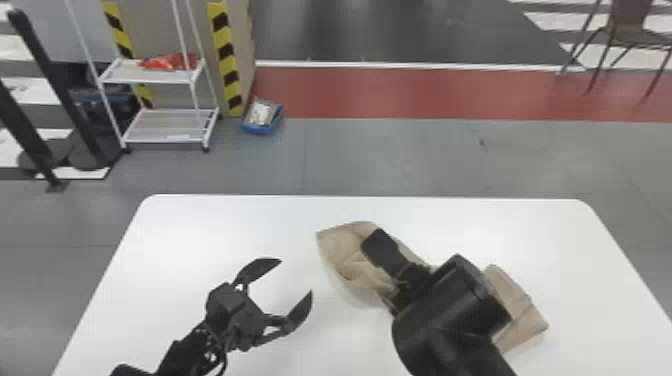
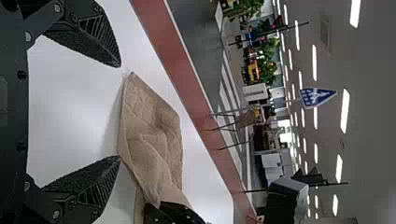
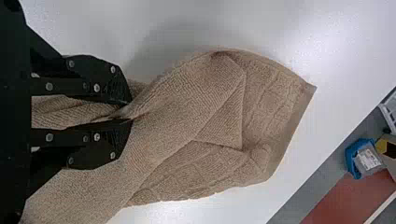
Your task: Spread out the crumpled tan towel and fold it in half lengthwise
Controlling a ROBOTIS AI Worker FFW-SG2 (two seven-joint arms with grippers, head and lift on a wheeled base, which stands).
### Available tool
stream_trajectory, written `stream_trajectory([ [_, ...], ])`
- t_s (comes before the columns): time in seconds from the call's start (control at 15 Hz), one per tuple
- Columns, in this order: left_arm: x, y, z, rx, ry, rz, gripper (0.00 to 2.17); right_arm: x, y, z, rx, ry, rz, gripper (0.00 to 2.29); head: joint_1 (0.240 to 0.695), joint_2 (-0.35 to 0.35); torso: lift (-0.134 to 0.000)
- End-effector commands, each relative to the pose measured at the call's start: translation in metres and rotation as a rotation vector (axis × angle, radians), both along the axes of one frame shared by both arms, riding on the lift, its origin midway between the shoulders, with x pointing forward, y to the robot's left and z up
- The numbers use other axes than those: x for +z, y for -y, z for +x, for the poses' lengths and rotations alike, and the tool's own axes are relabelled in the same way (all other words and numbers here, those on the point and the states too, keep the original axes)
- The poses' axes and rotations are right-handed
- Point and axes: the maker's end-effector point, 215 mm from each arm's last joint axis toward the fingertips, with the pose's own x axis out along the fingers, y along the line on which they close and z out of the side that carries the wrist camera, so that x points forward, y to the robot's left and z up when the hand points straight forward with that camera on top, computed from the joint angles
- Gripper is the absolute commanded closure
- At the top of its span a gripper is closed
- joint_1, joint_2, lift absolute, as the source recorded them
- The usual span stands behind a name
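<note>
Because the tan towel (image 1: 343, 252) is sitting bunched, I'm judging spreading unfinished, lengthwise fold outstanding | right gripper (image 3: 131, 111) is pinching towel | left gripper (image 1: 296, 276) is hovering spread, left of it

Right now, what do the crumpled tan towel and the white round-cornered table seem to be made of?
The crumpled tan towel looks like matte cotton terry, given its fine ribbed pile and raised pattern, though a blend is possible. The white round-cornered table seems laminate or painted board: smooth, faintly glossy, with soft glare.
</note>
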Motion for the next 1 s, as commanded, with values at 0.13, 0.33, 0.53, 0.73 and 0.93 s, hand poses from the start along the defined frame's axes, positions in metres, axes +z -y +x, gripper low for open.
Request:
stream_trajectory([
  [0.13, -0.001, -0.007, 0.001, 0.004, 0.001, 0.009, 0.2, 0.03, -0.048, 0.009, 0.116, 0.133, 0.105, 1.56, 0.695, 0.002, 0.0],
  [0.33, 0.0, -0.01, 0.003, 0.01, 0.002, 0.01, 0.2, 0.056, -0.104, -0.005, 0.232, 0.187, 0.205, 1.56, 0.695, 0.043, 0.0],
  [0.53, 0.003, -0.014, 0.006, 0.017, 0.007, 0.008, 0.2, 0.051, -0.149, -0.035, 0.337, 0.15, 0.189, 1.56, 0.695, 0.12, 0.0],
  [0.73, 0.003, -0.024, 0.009, 0.034, 0.009, 0.012, 0.2, 0.037, -0.131, -0.043, 0.302, 0.098, 0.135, 0.61, 0.695, 0.166, 0.0],
  [0.93, 0.004, -0.024, 0.009, 0.034, 0.011, 0.014, 0.2, 0.039, -0.099, -0.046, 0.22, 0.102, 0.13, 0.0, 0.695, 0.158, 0.0],
])
